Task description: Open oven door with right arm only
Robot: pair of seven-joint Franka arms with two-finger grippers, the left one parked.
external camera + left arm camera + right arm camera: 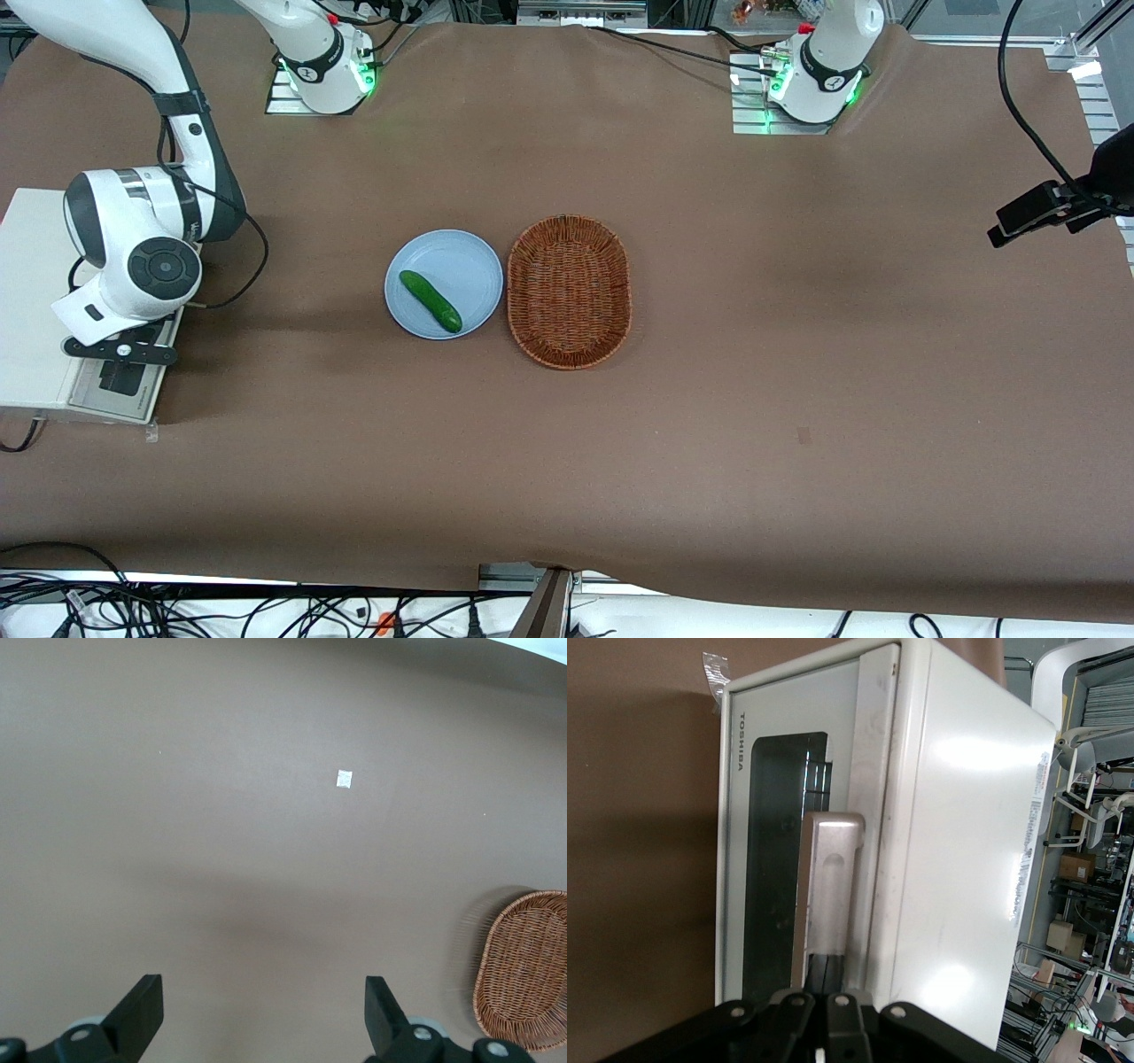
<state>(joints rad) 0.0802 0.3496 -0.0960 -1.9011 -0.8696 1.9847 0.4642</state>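
Observation:
The small white toaster oven (31, 292) stands at the working arm's end of the table. Its oven door (771, 859), silver-grey with a dark glass window, lies flush against the white body. The right arm (146, 239) reaches down over the oven's front. Its black gripper (120, 351) sits in front of the door. In the right wrist view the gripper (827, 967) has its two black fingers pressed together, with their tips against the end of the silver bar handle (826, 886). They do not clasp the handle.
A light blue plate (461, 257) with a green cucumber (431, 301) sits mid-table, beside a brown wicker basket (569, 291). The basket also shows in the left wrist view (523, 970). The brown tablecloth covers the table.

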